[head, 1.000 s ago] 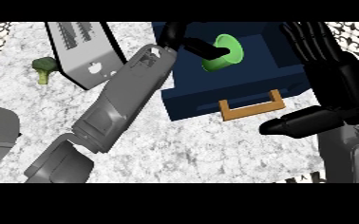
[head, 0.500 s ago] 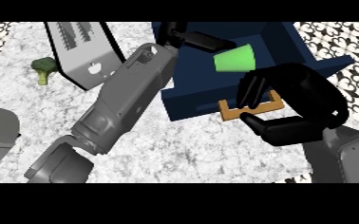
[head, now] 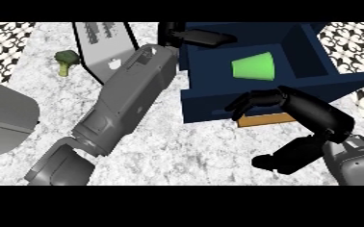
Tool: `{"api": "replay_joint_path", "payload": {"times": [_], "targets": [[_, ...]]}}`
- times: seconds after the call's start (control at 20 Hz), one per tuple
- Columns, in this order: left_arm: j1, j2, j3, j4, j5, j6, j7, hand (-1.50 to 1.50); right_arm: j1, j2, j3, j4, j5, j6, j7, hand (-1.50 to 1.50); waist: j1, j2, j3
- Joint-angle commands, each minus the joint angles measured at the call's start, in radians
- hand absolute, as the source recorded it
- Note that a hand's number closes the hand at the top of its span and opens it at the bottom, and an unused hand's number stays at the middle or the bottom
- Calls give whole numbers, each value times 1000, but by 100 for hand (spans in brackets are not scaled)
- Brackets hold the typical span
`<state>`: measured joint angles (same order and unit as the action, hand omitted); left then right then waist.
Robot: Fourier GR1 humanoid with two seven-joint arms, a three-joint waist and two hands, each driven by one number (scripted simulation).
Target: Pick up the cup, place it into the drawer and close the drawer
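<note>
Green cup [head: 253,67] lies on its side inside the open drawer [head: 213,101], just beyond the right hand [head: 313,113]. That hand's fingers are curled, holding nothing. Left hand [head: 202,37] is open, further back. Drawer is probably rigid and sliding, so push at the handle [head: 265,120].

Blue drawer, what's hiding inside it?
A green cup lies on its side inside the drawer. The left hand covers the back left corner, so nothing can be told there. The right hand curls over the handle.

Mottled white stone counter [head: 181,149], evenly lit
</note>
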<state>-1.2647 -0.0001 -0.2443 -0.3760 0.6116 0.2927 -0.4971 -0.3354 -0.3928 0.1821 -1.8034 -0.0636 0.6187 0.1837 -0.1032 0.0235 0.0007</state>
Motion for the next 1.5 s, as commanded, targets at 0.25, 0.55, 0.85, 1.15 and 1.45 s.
{"api": "replay_joint_path", "payload": {"times": [0.25, 0.55, 0.85, 1.15, 1.45], "targets": [[84, 0, 10, -60, 55, -26, -61, -150, 49, 60, 162, 232, 445, -198, -125, -150, 101, -17, 0], [192, 25, 27, -115, 43, -114, -96, -150, -73, 69, 182, 637, 553, -242, -307, -150, 162, -14, 1], [279, 86, 14, -216, 42, -149, -53, -150, -245, 107, 89, 983, 584, -364, -438, 150, 208, -12, 3], [323, 140, 21, -281, 54, -191, -21, -150, -393, 91, -28, 1184, 558, -465, -571, 150, 231, 0, 5], [373, 159, 9, -331, 60, -222, 8, -150, -563, 19, -143, 1307, 507, -478, -568, 150, 271, 11, 5]]}}
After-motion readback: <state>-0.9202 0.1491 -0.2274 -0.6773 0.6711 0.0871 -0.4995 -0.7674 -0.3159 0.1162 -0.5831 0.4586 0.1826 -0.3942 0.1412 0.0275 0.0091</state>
